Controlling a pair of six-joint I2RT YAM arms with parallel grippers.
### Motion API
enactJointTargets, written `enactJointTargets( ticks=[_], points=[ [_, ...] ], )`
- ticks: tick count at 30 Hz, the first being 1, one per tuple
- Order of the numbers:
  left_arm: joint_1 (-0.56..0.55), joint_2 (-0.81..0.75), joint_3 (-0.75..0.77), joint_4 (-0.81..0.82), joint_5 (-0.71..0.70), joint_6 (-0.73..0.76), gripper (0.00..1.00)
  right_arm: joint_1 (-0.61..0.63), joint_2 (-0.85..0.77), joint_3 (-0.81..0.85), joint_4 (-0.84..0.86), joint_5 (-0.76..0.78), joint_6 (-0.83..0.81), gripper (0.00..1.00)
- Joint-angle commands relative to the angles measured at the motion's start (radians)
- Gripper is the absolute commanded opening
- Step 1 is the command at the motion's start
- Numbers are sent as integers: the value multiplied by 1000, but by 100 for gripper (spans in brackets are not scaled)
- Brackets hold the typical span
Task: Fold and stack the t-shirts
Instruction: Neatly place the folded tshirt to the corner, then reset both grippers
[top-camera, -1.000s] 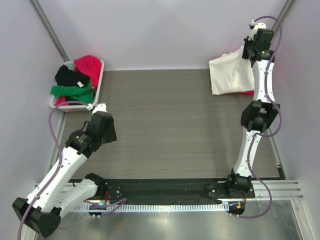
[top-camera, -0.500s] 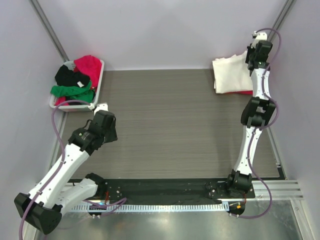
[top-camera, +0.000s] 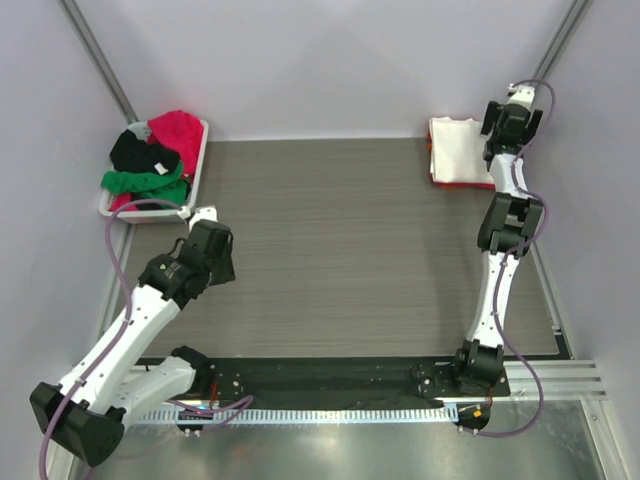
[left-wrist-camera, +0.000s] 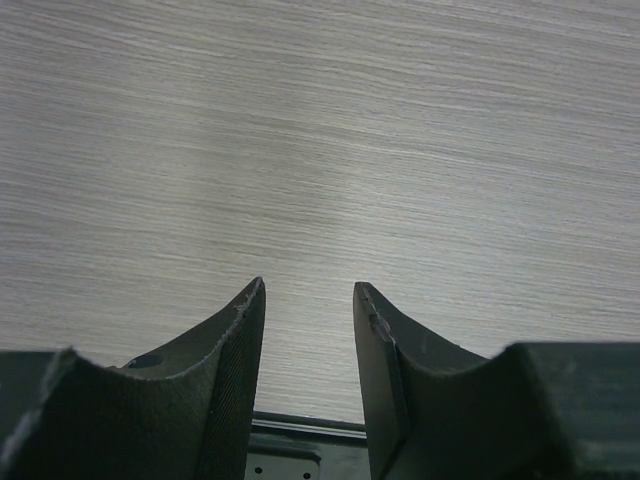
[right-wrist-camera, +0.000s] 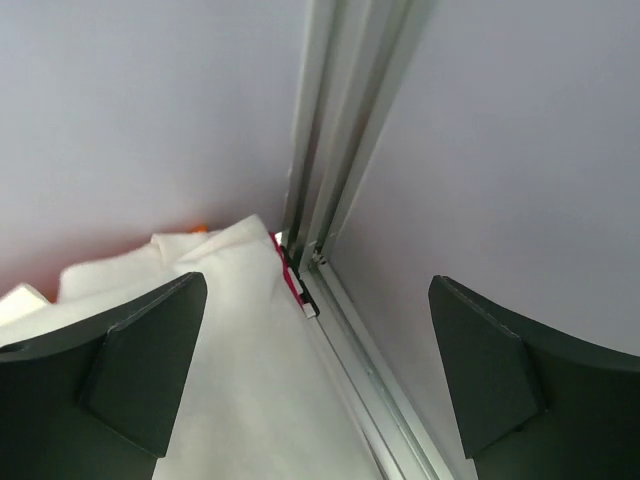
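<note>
1. since a second ago my right gripper (top-camera: 503, 125) has let go and moved deeper into the far right corner. the cream-white t-shirt (top-camera: 458, 150), which hung rumpled from it then, now lies flat as a folded rectangle.
2. top view: it rests on a red t-shirt (top-camera: 478, 185) whose edge peeks out on the near side. its slightly longer side runs left to right along the far wall, beside the right wall. the pink t-shirt (top-camera: 180, 128), black t-shirt (top-camera: 133, 150) and green t-shirt (top-camera: 150, 183) are heaped in the white basket (top-camera: 203, 140) at far left. my left arm (top-camera: 140, 305) bends low over the grey wood-grain table (top-camera: 350, 240).
3. left wrist: my left gripper (left-wrist-camera: 308, 290) has its fingers partly apart, nothing between them, only bare table below.
4. right wrist: my fingers are spread wide and empty. cream cloth lies under the left one, and an aluminium post (right-wrist-camera: 325, 120) climbs the corner between pale lilac walls (right-wrist-camera: 150, 100).
</note>
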Motion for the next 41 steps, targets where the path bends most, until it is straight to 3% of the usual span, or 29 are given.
enactJointTargets(
  ticks=[1, 6, 10, 15, 17, 19, 20, 23, 27, 32, 41],
  points=[
    [-2, -39, 4, 15, -26, -4, 42, 23, -269, -39, 165, 145, 77, 100],
    [-2, -84, 4, 18, -24, -3, 45, 23, -504, -155, 112, 197, 226, 100],
    [-2, -150, 3, 28, -23, 0, 48, 23, -771, -373, -5, 68, 417, 100],
    [-2, -229, -11, 49, -28, 2, 69, 35, -1179, -815, -129, -203, 718, 100],
    [0, -256, -19, 60, -15, 5, 82, 84, -1269, -986, -170, -301, 740, 100],
    [0, -265, -25, 77, 11, 13, 91, 153, -1414, -1101, -229, -289, 719, 100],
    [-2, -268, -25, 75, 14, 14, 94, 249, -1470, -1217, -243, -275, 703, 100],
    [0, -268, -22, 72, 9, 13, 96, 403, -1622, -1410, -313, -212, 770, 100],
    [0, -276, -20, 61, -20, 2, 96, 478, -1720, -1600, -476, -361, 930, 100],
    [-2, -296, -26, 64, -37, -9, 95, 546, -1846, -1809, -500, -452, 990, 100],
    [-2, -289, -22, 52, -57, -17, 94, 554, -2026, -1832, -625, -372, 982, 100]
  ],
)
